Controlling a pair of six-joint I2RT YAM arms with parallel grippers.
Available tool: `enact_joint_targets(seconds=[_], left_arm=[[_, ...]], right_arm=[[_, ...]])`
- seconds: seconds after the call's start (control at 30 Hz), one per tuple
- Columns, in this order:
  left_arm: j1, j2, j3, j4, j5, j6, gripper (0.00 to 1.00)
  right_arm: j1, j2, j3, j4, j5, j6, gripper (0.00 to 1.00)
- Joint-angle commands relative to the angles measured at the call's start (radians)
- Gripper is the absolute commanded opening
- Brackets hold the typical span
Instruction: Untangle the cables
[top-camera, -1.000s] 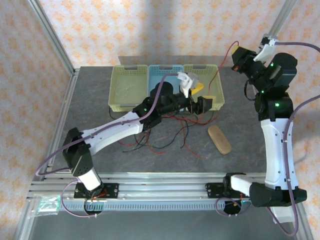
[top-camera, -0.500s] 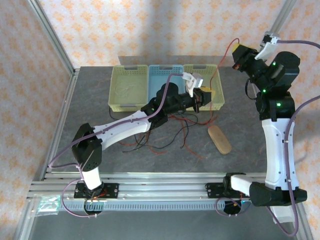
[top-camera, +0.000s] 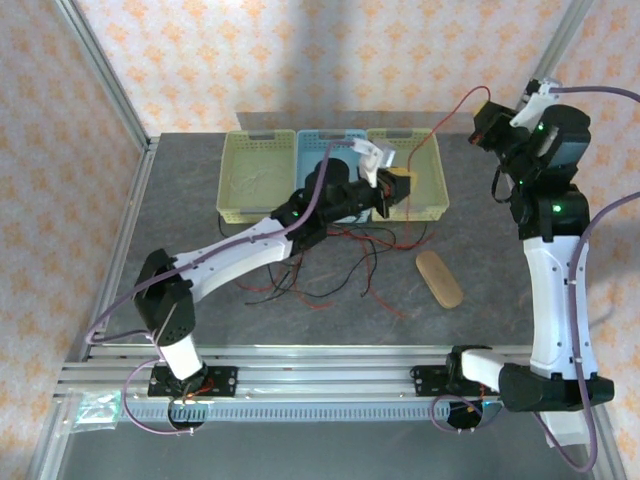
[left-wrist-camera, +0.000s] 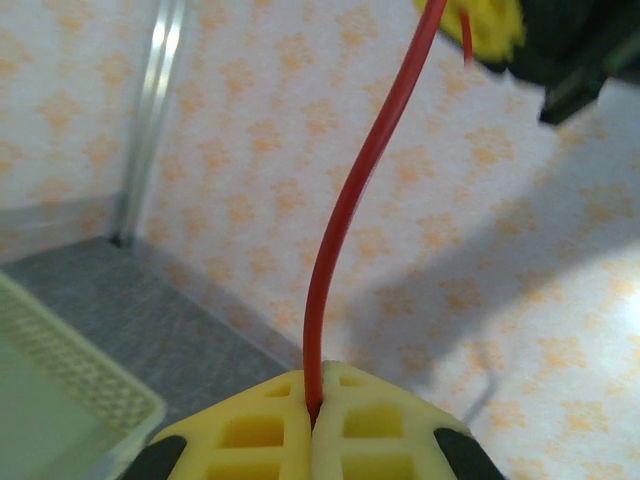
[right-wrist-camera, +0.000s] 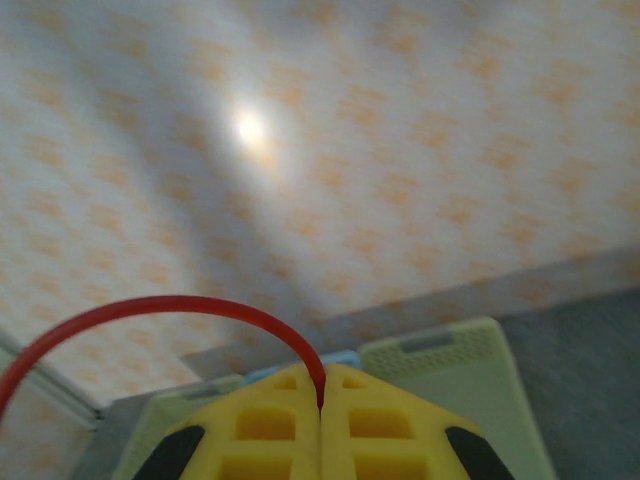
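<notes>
One red cable (top-camera: 432, 142) stretches through the air between my two grippers, above the right-hand basket. My left gripper (top-camera: 398, 185) is shut on its lower part; in the left wrist view the red cable (left-wrist-camera: 340, 230) rises from between the closed yellow fingertips (left-wrist-camera: 250, 430) of the gripper (left-wrist-camera: 313, 415). My right gripper (top-camera: 485, 120), raised at the back right, is shut on the other part; in its wrist view the cable (right-wrist-camera: 150, 305) arcs left from the gripper (right-wrist-camera: 321, 400). A tangle of red and black cables (top-camera: 330, 268) lies on the table below the left arm.
Three baskets stand in a row at the back: yellow-green (top-camera: 255, 185), blue (top-camera: 320, 145), yellow-green (top-camera: 420, 150). A tan oval object (top-camera: 438, 278) lies on the table right of the tangle. Patterned walls close the back and sides.
My left gripper has moved back and slightly left, toward the baskets, and has closed on the red cable. The right gripper shifted a little and the cable near it still bends in an arc.
</notes>
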Motion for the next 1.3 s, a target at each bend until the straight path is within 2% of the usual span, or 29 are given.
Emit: enact_joint_targets(seconds=[0.0,0.17,0.4,0.47,0.57,0.63,0.67,0.73,0.77,0.8,0.83,0.93,1.0,1.13,1.27], left_arm=[[0.048,-0.128,0.018,-0.097,-0.069,0.056,0.0],[0.106,-0.183,0.103,-0.291,-0.082,0.113,0.0],[0.201,-0.231,0.189,-0.45,-0.078,0.112,0.0],[0.212,-0.234,0.219,-0.498,-0.07,0.129,0.0],[0.217,-0.242,0.245,-0.552,-0.065,0.164,0.0],[0.218,-0.253,0.242,-0.564,-0.076,0.176,0.0],[0.22,-0.261,0.237,-0.565,-0.091,0.174,0.0],[0.223,-0.274,0.229,-0.568,-0.116,0.168,0.0],[0.223,-0.279,0.229,-0.571,-0.125,0.164,0.0],[0.225,-0.282,0.229,-0.576,-0.134,0.162,0.0],[0.225,-0.283,0.232,-0.582,-0.138,0.162,0.0],[0.224,-0.277,0.253,-0.609,-0.141,0.168,0.0],[0.225,-0.271,0.268,-0.628,-0.124,0.18,0.0],[0.224,-0.262,0.296,-0.662,-0.05,0.222,0.0],[0.224,-0.266,0.319,-0.691,0.076,0.275,0.0]], right_arm=[[0.004,0.039,-0.058,-0.136,0.087,-0.065,0.0],[0.054,0.08,-0.145,-0.182,-0.074,-0.094,0.05],[0.403,0.129,-0.198,-0.157,-0.065,-0.178,0.08],[0.478,0.111,-0.204,-0.107,-0.048,-0.202,0.13],[0.514,0.057,-0.217,0.012,-0.04,-0.205,0.3],[0.514,0.016,-0.227,0.084,-0.042,-0.211,0.53],[0.514,-0.003,-0.23,0.11,-0.034,-0.224,0.61],[0.514,-0.034,-0.231,0.149,0.019,-0.261,0.73],[0.514,-0.045,-0.223,0.156,0.051,-0.294,0.87],[0.514,-0.048,-0.206,0.147,0.084,-0.332,0.94],[0.514,-0.047,-0.186,0.134,0.113,-0.365,0.98],[0.514,-0.052,-0.146,0.124,0.168,-0.467,1.0],[0.514,-0.06,-0.133,0.147,0.14,-0.503,0.99],[0.517,-0.056,-0.122,0.225,-0.069,-0.561,1.0],[0.542,-0.089,-0.22,0.38,-0.239,-0.732,1.0]])
